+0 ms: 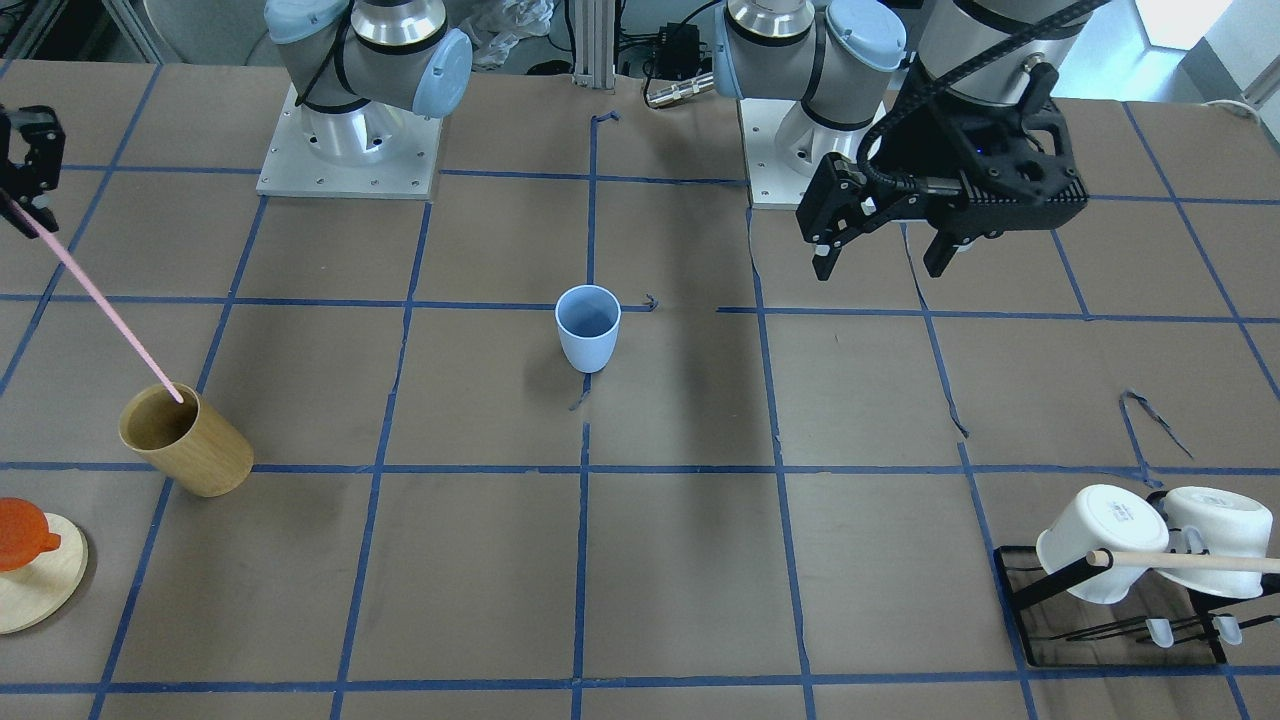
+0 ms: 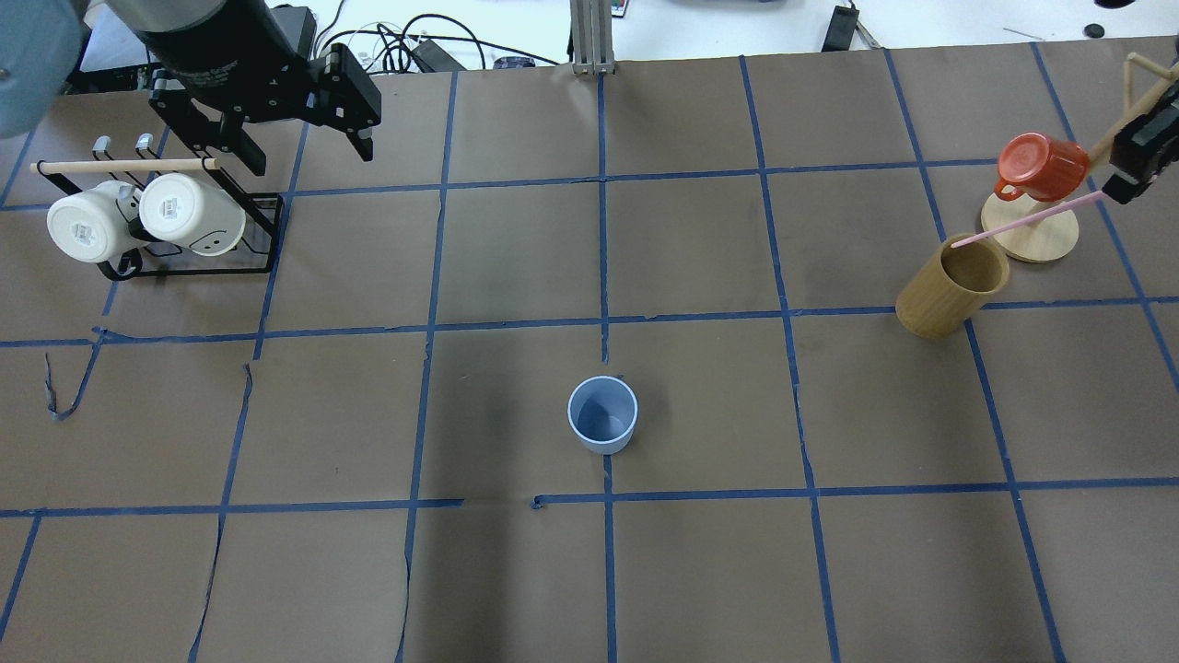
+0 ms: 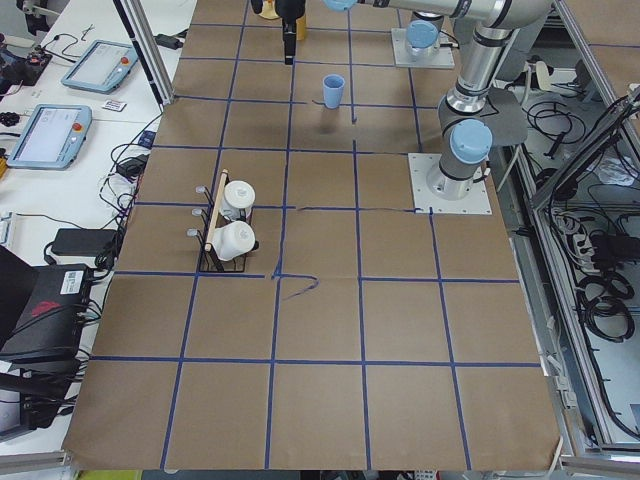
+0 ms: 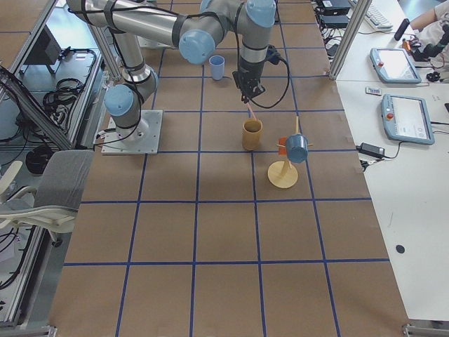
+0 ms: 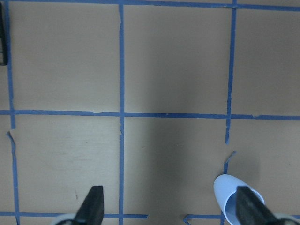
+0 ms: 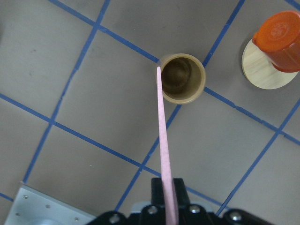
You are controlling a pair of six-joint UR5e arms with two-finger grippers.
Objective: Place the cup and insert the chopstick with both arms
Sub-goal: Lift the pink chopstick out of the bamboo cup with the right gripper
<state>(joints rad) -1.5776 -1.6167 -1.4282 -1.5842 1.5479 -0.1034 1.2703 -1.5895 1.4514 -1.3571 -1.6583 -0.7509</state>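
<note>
The cup [image 2: 602, 414] stands upright and empty on the desk [image 2: 700, 571], free of both arms, so the placing half of the job looks done. The left end effector [image 1: 880, 262] hangs high above the desk with its fingers spread and nothing between them. The cup sits below it and off to the side nearer the other arm, well apart. In the left wrist view the cup's rim shows only at the frame edge, beside 1 fingertip. A rack [image 2: 267, 230] with 2 white mugs [image 2: 189, 214] lies on the far side of this end effector from the cup.

The right end effector [image 1: 22, 200] pinches the upper end of the chopstick [image 1: 100, 304], which slants down and away from it. The lower tip is at the mouth of a tan wooden cup [image 1: 195, 445] below the end effector. Whether that tip has cleared the rim, I cannot tell. An orange cup on a round wooden stand [image 2: 1041, 166] is just beyond the wooden cup. The blue cup is well apart from this end effector, toward the left arm's side.

By my reading the task is about halfway. The chopstick is gripped but not yet inserted. What is left is to lift it clear, carry it across, line the tip up over the blue cup, lower it in and let go.
</note>
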